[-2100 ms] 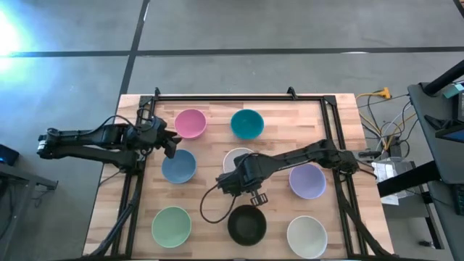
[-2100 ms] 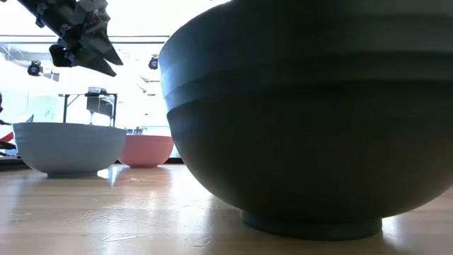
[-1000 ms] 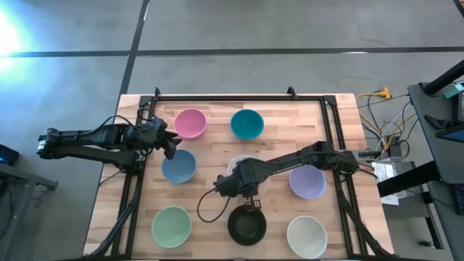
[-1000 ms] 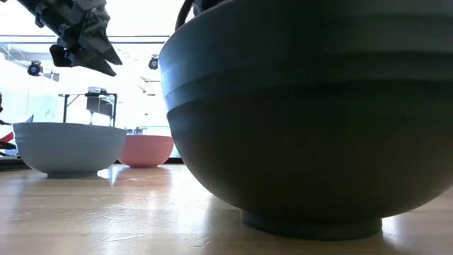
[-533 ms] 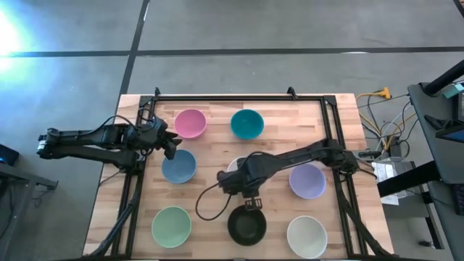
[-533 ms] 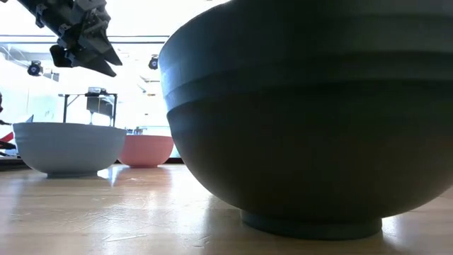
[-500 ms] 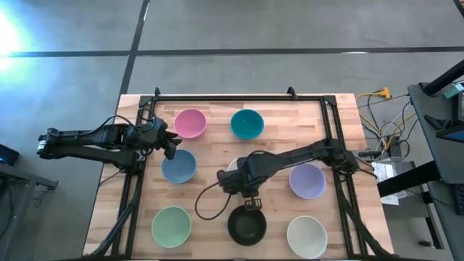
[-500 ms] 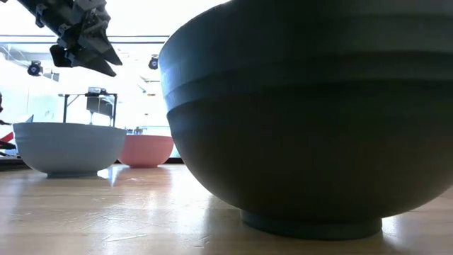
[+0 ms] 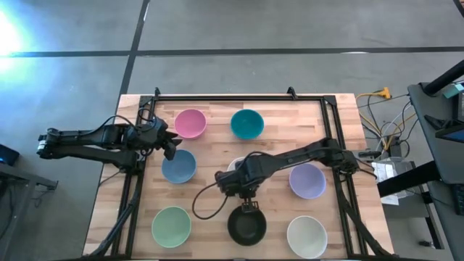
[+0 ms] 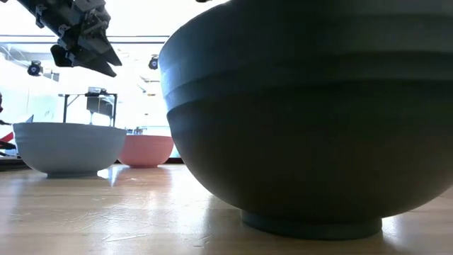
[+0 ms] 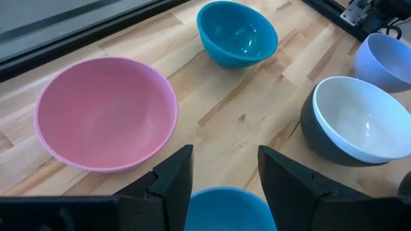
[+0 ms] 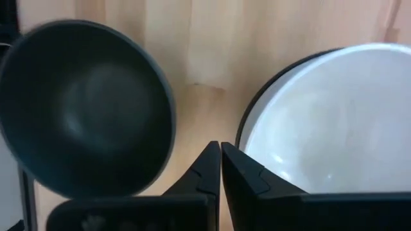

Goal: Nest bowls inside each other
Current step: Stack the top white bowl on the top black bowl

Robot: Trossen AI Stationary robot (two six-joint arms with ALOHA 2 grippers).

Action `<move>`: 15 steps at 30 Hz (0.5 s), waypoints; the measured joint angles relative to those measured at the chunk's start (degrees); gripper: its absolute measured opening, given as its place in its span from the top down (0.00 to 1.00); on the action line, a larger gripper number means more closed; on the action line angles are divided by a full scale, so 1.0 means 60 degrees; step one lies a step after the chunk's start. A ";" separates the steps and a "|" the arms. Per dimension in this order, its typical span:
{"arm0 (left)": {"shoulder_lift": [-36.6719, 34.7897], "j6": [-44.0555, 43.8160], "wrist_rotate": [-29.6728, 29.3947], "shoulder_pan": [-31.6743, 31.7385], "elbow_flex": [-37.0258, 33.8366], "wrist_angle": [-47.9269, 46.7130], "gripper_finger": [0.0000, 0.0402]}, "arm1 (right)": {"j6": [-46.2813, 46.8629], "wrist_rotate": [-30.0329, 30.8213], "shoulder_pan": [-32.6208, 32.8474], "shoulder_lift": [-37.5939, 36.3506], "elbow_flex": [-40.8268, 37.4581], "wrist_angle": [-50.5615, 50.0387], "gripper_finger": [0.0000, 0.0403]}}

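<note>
High view: wooden slatted table [image 9: 210,141] carrying small round plain bowls. Right gripper [image 9: 251,205], fingers pressed together and holding nothing, hangs between an empty black bowl [image 9: 246,225] just in front of it and a white bowl nested in a second black bowl [image 12: 321,122] just behind it. Lavender bowl [image 9: 307,180] lies beside its arm. Left gripper [image 9: 171,147], fingers parted and empty, hovers at the edge of the blue bowl [image 9: 178,166], the pink bowl [image 9: 190,123] just beyond, the teal bowl [image 9: 246,124] farther off.
</note>
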 joint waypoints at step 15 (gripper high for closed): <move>0.0009 -0.0013 0.0135 -0.0006 0.0000 0.0002 0.60 | 0.0325 0.0223 -0.0113 -0.0051 -0.0234 0.0186 0.98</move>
